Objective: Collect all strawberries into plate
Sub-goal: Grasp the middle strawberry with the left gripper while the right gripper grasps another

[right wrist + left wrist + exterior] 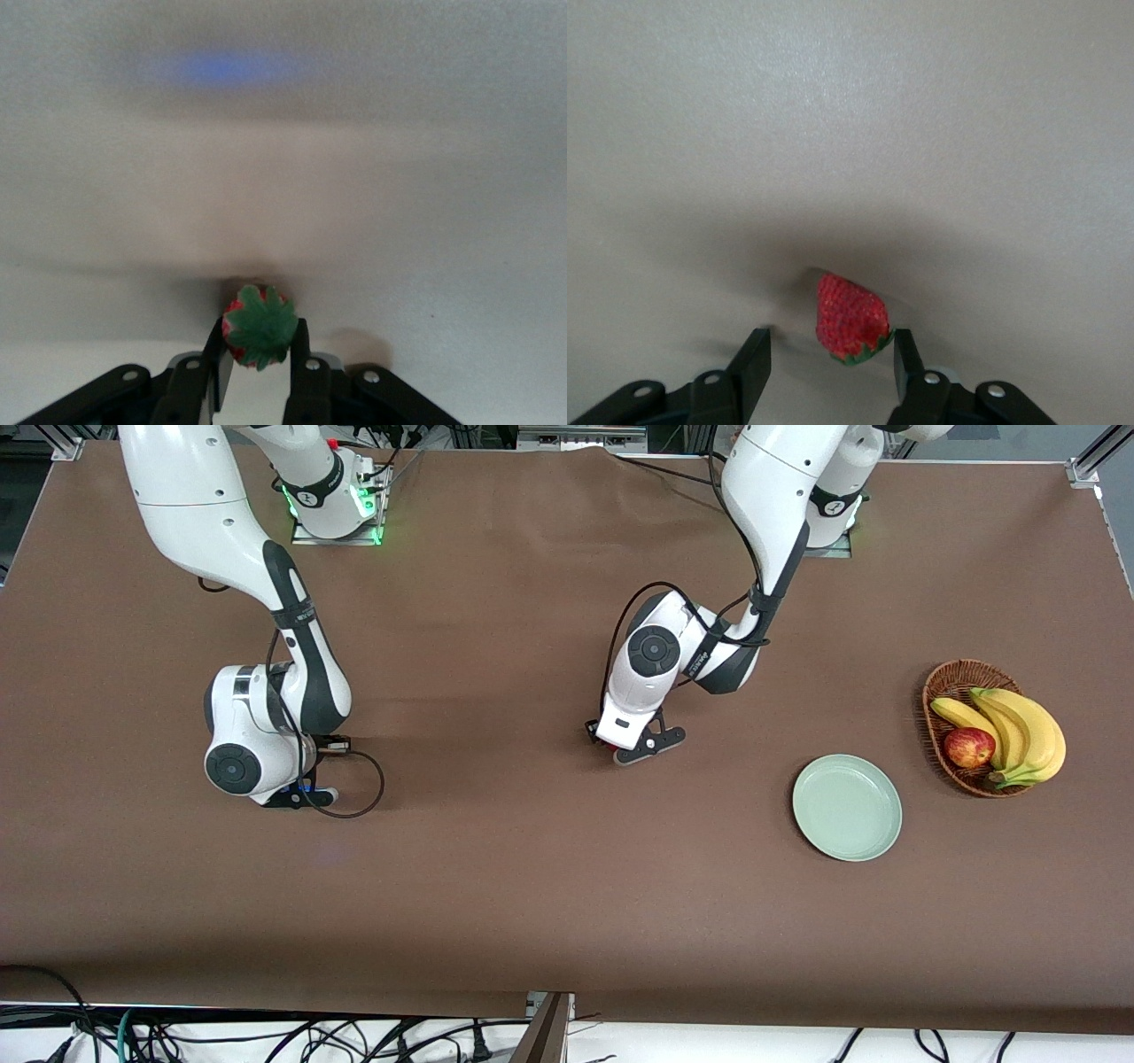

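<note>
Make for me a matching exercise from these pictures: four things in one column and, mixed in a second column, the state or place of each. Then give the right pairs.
Things:
1. left gripper
2. right gripper
3. plate
4. apple

States or places:
A. lies in the wicker basket beside the bananas
B. shut on a strawberry
C. holds no berry
D. open, low over the table, with a strawberry between its fingers

Pairs: 1-D, 2-B, 3-C, 4-A

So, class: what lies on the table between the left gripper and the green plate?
Nothing: in the front view only bare brown table lies between the left gripper and the plate. The left wrist view shows a strawberry between that gripper's open fingers.
</note>
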Robot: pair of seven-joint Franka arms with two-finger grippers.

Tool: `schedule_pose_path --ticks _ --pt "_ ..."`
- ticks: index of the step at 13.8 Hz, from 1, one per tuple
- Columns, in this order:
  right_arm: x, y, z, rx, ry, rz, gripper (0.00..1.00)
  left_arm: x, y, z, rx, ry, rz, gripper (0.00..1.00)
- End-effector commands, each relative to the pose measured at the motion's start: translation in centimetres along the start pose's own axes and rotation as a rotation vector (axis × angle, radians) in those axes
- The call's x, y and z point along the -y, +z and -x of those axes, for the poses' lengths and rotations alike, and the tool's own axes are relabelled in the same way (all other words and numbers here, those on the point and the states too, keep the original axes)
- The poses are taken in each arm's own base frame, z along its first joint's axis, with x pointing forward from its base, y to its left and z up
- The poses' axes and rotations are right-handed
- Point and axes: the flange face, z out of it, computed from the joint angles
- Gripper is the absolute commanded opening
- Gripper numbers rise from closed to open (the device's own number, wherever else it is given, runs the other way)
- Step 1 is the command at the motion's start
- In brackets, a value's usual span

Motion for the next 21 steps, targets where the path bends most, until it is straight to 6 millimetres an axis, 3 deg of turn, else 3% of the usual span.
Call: schedule_pose_path --ticks 1,3,5,6,9,10,12,16,18,20,21 --pt "1.3 -2.1 0.0 -0.038 0.012 -0.074 0.07 -0.5 0.4 -0.5 -0.021 0.002 0.002 0.65" --pt "3.5 -3.8 -0.2 -0.066 0.018 -0.125 0.07 -0.5 0.8 -0.6 -0.027 0.002 0.009 0.61" --pt "6.2 -4.7 -0.1 -0.078 0.072 -0.183 0.07 -0.5 0.8 -0.5 -0.025 -0.004 0.009 0.26" --pt "7.9 -5.1 -0.1 -0.081 0.116 -0.213 0.07 -0.5 0.8 -0.5 -0.026 -0.013 0.01 0.14" --pt "16.1 -5.4 0.6 -0.095 0.235 -0.209 0.07 -0.3 0.1 -1.0 -0.028 -0.02 0.013 0.1" --pt "17.9 -5.4 0.7 -0.103 0.283 -0.208 0.07 -0.1 -0.5 -1.6 -0.03 -0.029 0.018 0.1" --pt "20.8 -5.6 1.0 -0.147 0.365 -0.226 0.07 0.8 -3.7 -4.3 -0.044 -0.065 0.041 0.1" --pt "27.1 -4.9 2.3 -0.216 0.502 -0.305 0.07 4.7 -10.9 -9.1 -0.003 -0.047 0.0 0.11" --pt "31.8 -5.0 3.8 -0.259 0.579 -0.388 0.07 7.4 -13.1 -11.1 0.043 0.02 -0.043 0.12" --pt "38.0 -5.3 5.3 -0.296 0.668 -0.474 0.07 10.2 -12.5 -13.1 0.094 0.09 -0.08 0.12" --pt "40.7 -5.5 5.9 -0.299 0.706 -0.503 0.08 10.7 -11.3 -13.5 0.095 0.102 -0.103 0.12"
